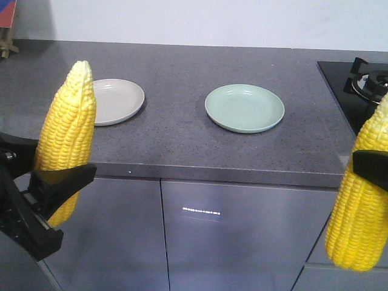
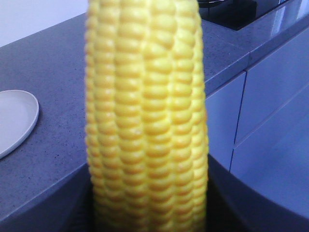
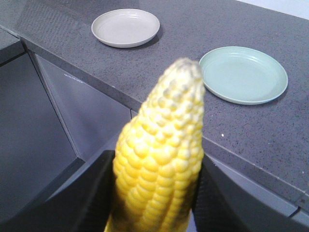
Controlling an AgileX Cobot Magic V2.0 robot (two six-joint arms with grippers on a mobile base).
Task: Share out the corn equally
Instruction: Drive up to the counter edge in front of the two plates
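The black left gripper [image 1: 53, 177] pinches a bright yellow, ribbed corn cob [image 1: 65, 121] below its middle, tip up, in front of the grey counter [image 1: 176, 139]. The right gripper [image 1: 371, 170] clamps a second cob [image 1: 359, 224]. Each looks stiff, fairly light and knobbly, so mid-length holds should stay secure.

Kitchen. Grey speckled countertop [image 1: 182, 79] spans the frame, flat handleless cabinet doors [image 1: 236, 236] below it. Black gas hob [image 1: 339, 79] with burner grate at right edge. Beige plate [image 1: 115, 100] and green plate [image 1: 244, 108] mid-counter. White wall [image 1: 212, 18] along top.
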